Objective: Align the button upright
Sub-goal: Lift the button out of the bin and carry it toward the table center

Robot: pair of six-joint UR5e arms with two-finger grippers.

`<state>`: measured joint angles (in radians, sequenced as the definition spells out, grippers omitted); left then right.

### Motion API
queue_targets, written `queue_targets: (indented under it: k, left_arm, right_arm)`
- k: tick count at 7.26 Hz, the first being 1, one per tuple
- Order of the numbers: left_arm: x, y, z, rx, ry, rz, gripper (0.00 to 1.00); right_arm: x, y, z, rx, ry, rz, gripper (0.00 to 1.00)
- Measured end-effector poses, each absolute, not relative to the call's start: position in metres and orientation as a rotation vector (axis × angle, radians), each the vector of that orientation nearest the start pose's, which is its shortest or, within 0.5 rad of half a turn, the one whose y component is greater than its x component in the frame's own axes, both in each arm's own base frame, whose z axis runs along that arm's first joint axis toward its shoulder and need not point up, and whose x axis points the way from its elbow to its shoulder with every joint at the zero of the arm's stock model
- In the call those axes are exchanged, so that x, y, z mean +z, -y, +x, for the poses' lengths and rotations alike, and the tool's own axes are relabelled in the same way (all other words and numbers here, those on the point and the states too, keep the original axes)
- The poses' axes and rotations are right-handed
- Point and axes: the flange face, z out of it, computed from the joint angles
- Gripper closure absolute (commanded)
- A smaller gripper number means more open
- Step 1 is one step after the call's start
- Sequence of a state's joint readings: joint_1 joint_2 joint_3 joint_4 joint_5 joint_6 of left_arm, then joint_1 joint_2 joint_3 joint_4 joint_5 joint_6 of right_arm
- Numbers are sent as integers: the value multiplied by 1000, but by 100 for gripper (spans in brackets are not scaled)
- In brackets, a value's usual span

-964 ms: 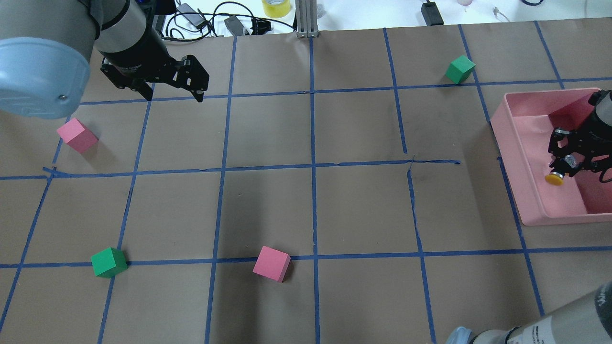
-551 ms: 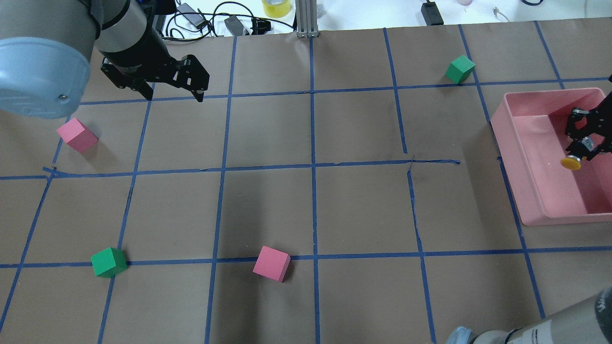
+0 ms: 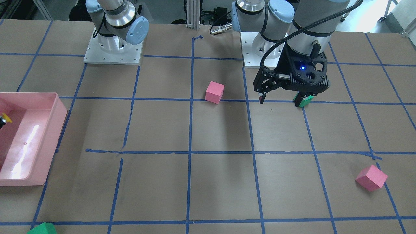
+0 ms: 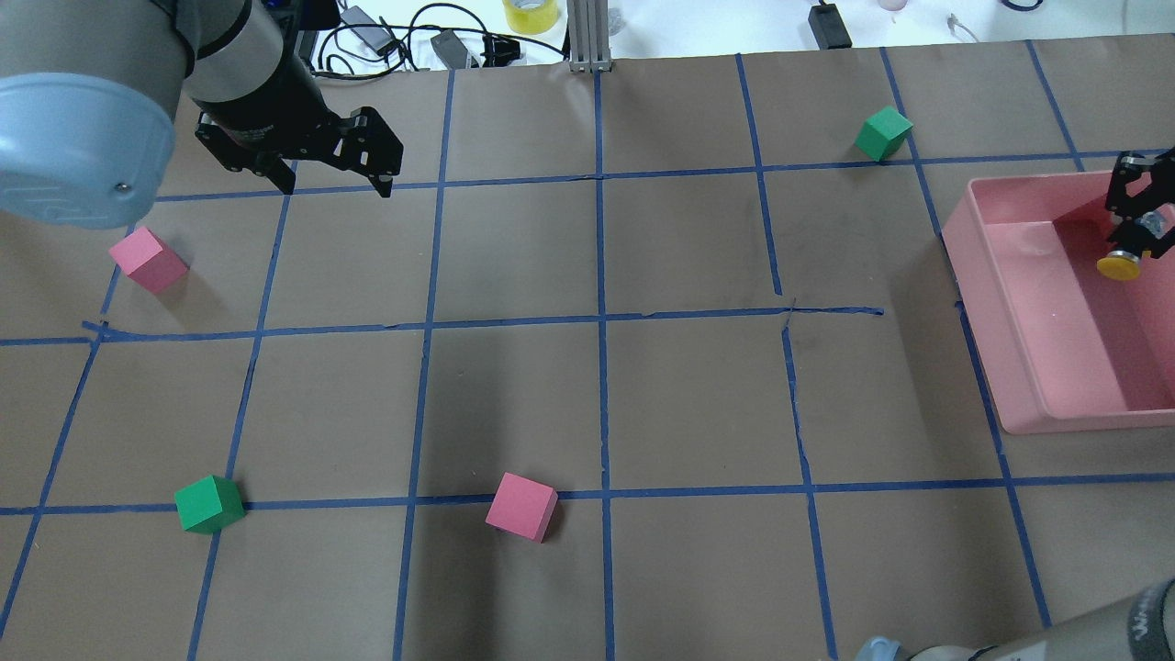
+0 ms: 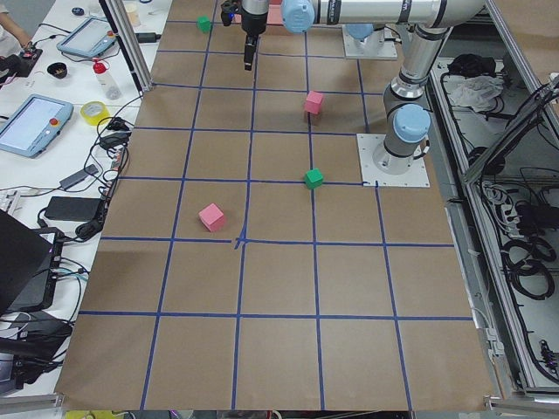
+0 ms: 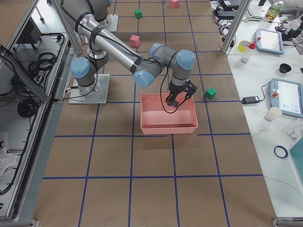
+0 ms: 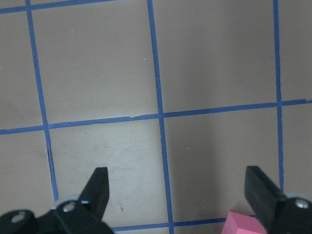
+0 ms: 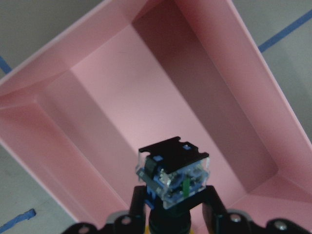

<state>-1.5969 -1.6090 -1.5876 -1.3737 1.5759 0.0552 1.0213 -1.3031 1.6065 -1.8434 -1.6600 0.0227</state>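
Observation:
The button hangs over the pink bin (image 4: pixel 984 303) with my right gripper (image 4: pixel 1131 240) shut on its black body. Its yellow cap (image 4: pixel 1119 267) points down and toward the robot in the overhead view. A sliver of the cap (image 3: pixel 5 118) shows at the front view's left edge. In the right wrist view the button's clear and black base end (image 8: pixel 173 174) faces the camera between the fingers (image 8: pixel 214 207), and the cap is mostly hidden. My left gripper (image 4: pixel 336 185) hovers open and empty over the far left of the table, also seen as left gripper (image 7: pixel 179 190).
A pink cube (image 4: pixel 149 261) lies close below the left gripper. Another pink cube (image 4: pixel 521 507) and a green cube (image 4: pixel 209 503) lie near the robot's edge. A second green cube (image 4: pixel 883 133) lies beyond the bin. Cables and tape clutter the far edge.
My right gripper has carried the button away from the robot and to the right over the bin, higher than before. The left arm has stayed still.

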Motion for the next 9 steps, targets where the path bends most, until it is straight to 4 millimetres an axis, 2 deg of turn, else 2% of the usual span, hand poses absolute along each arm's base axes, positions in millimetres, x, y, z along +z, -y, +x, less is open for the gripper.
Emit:
queue_targets:
  k: [1, 3, 5, 9]
  left_arm:
    - [481, 517, -146, -222, -3123, 126, 0]
    - [481, 517, -146, -221, -3123, 126, 0]
    - [481, 517, -147, -222, -3123, 126, 0]
    - [480, 519, -145, -221, -3123, 128, 0]
  right_arm:
    - [366, 574, -170, 84, -3127, 824, 100]
    - [377, 595, -87, 92, -3245, 603, 100]
    - [367, 609, -6, 93, -3284, 462, 100]
    - [331, 642, 152, 71, -3298, 336, 100]
